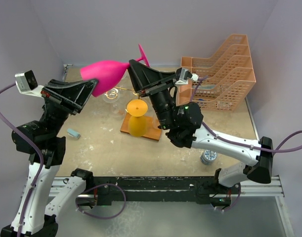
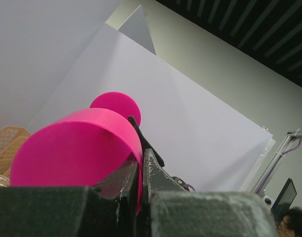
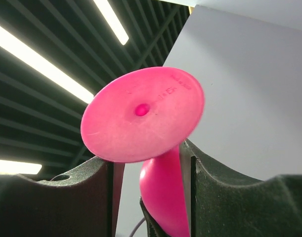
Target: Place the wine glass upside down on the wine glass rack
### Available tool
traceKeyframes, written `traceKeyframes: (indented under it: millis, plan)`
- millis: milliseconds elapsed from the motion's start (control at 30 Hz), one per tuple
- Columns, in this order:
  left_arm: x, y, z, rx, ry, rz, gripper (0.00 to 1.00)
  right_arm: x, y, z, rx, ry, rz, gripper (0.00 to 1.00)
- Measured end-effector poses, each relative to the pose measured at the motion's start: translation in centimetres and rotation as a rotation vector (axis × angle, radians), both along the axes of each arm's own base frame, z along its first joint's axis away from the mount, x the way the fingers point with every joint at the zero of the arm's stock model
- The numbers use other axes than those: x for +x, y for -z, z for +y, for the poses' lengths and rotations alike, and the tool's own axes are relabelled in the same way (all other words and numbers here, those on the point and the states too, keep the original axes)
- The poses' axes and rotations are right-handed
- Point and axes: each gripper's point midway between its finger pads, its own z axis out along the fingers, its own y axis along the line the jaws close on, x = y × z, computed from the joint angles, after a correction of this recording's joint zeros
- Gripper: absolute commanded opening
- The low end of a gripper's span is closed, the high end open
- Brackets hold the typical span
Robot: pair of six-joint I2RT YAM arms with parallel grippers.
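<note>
A pink wine glass [image 1: 107, 73] hangs in the air on its side, bowl to the left and foot [image 1: 143, 54] to the back right. My left gripper [image 1: 95, 90] is shut on the rim of the bowl, one finger inside and one outside [image 2: 141, 165]. My right gripper [image 1: 134, 65] is open around the stem [image 3: 163, 190], just under the foot [image 3: 141, 113]. The stem lies against the right finger [image 3: 210, 182], with a gap to the left finger. Below stands the wine glass rack [image 1: 151, 132], gold wire on a brown wooden base, with a yellow glass [image 1: 137, 118] upside down on it.
A stack of peach lattice trays [image 1: 225, 74] stands at the back right. A clear glass [image 1: 110, 95] shows beside the rack's wire arms. A small blue object [image 1: 73, 133] lies at the left, and a round tin [image 1: 208, 157] sits near my right arm.
</note>
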Motion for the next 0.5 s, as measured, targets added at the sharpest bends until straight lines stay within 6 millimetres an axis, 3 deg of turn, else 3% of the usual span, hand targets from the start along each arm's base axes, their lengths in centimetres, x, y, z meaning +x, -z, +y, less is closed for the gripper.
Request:
traceKeyframes:
  millis: [367, 500]
  plan:
    - [0.1, 0.7, -0.2, 0.011, 0.010, 0.022, 0.00, 0.2, -0.4, 0.9, -0.019, 0.012, -0.026, 0.43]
    - [0.0, 0.9, -0.3, 0.022, 0.014, 0.030, 0.00, 0.2, -0.8, 1.4, -0.033, 0.019, -0.045, 0.27]
